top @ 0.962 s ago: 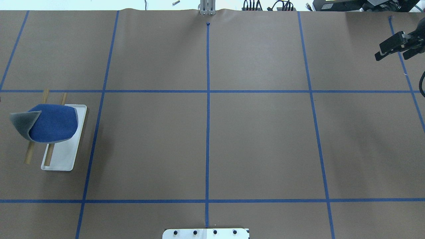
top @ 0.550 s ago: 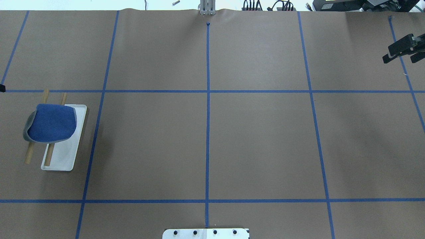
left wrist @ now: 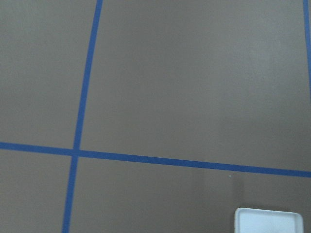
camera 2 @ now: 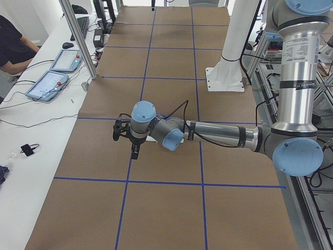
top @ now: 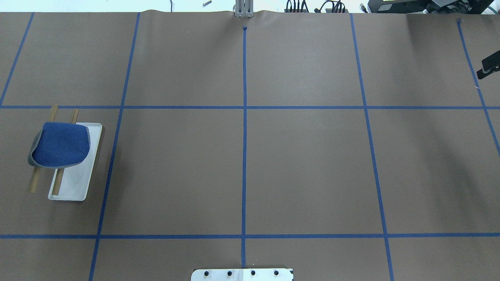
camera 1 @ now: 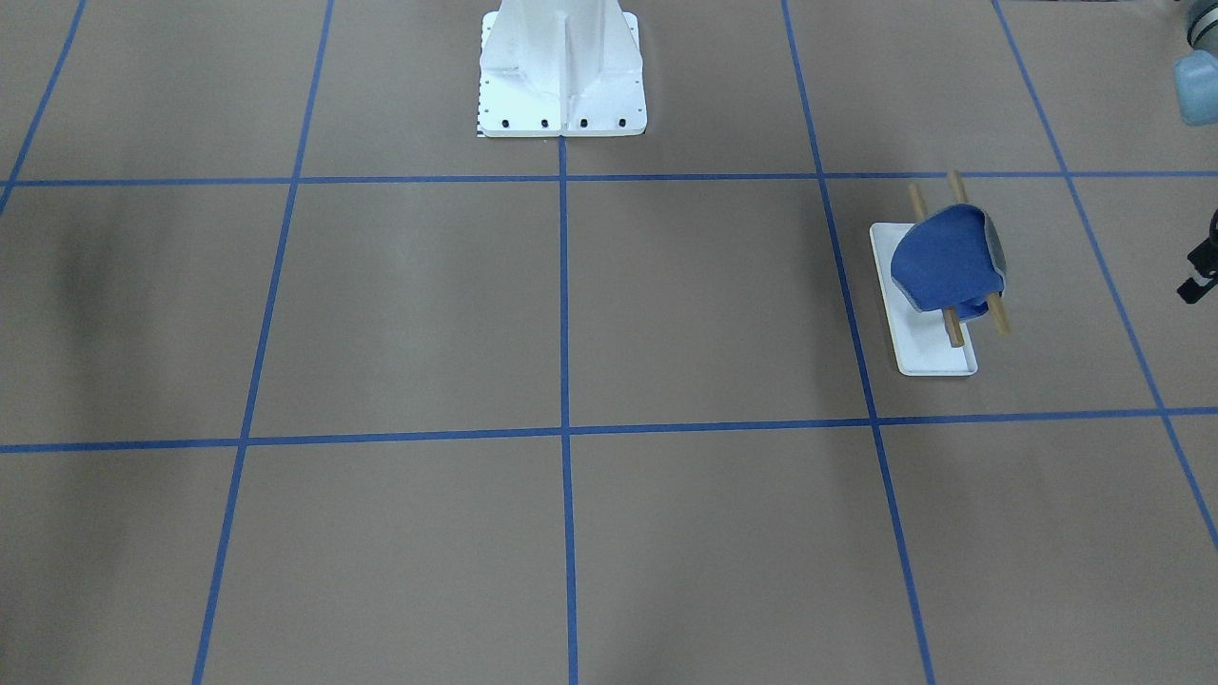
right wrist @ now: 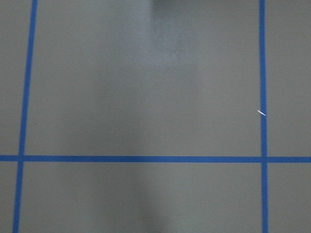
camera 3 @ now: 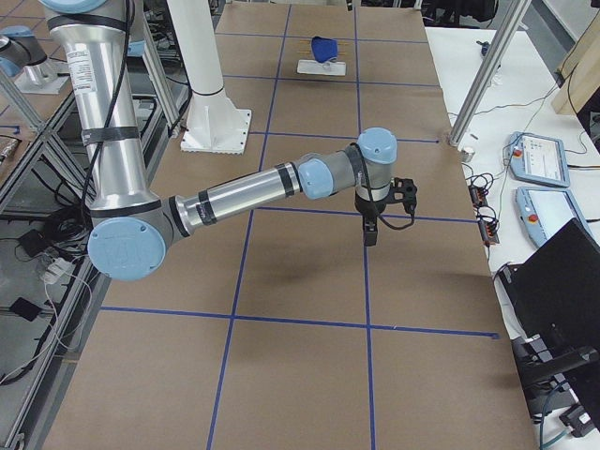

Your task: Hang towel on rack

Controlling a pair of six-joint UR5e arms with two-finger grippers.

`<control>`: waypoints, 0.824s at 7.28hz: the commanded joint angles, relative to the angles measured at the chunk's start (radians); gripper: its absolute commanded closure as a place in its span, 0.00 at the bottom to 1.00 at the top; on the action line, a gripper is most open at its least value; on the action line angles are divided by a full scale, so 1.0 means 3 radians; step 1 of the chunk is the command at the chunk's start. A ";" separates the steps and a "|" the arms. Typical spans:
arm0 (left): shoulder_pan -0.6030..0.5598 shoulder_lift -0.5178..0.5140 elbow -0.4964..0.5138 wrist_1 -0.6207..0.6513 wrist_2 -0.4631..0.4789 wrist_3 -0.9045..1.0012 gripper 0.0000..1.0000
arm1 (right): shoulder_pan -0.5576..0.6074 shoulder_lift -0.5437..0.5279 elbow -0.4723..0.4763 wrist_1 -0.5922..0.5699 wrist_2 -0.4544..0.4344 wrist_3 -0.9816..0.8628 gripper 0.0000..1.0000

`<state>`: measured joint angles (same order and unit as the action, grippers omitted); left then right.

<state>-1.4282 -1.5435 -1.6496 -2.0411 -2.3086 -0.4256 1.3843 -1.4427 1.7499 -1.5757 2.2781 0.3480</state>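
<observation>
A: Where is the towel [top: 60,145]?
B: Draped over both rods of the rack [top: 76,183], blue side up.
A: Your fingers?
B: My left gripper [camera 1: 1197,278] and right gripper [top: 490,66], open or closed, I cannot tell. I should move wide of the rack.

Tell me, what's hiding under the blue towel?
Two tan wooden rods of the small white-based rack run under the soft royal blue towel; their ends stick out. Their middles and the support are covered.
</observation>
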 commanded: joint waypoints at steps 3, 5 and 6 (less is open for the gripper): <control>-0.0210 -0.0055 0.0456 0.0141 0.0000 0.0534 0.01 | 0.0492 -0.0360 -0.0127 -0.0499 0.0030 -0.0398 0.00; -0.0210 -0.0085 0.0534 0.0115 0.0081 0.0667 0.01 | 0.0570 -0.0661 -0.0091 -0.0459 0.0107 -0.0667 0.00; -0.0199 -0.0101 0.0534 0.0282 0.0082 0.0677 0.01 | 0.0591 -0.0738 -0.0060 -0.0459 0.0102 -0.0780 0.00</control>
<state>-1.4902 -1.5661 -1.4938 -1.9963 -2.2918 -0.2307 1.5506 -1.6245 1.7213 -1.7129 2.3053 0.1650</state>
